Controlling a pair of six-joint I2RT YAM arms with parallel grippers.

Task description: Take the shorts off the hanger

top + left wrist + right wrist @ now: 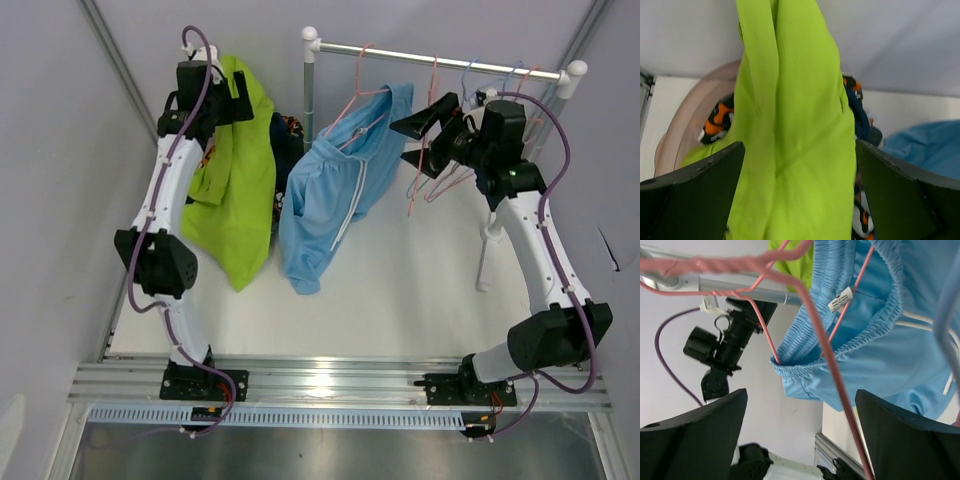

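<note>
Top external view: lime green fabric shorts point(240, 190) appear off; light blue fabric shorts point(335, 200) hang on your pink wire hanger point(352, 100). Left gripper point(238, 98), right gripper point(412, 140): jaws spread.

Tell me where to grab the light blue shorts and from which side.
Grip the gathered waistband of the light blue shorts, coming from the right gripper side: it forms a thick ridge hooked on the pink hanger, facing those open jaws.
</note>
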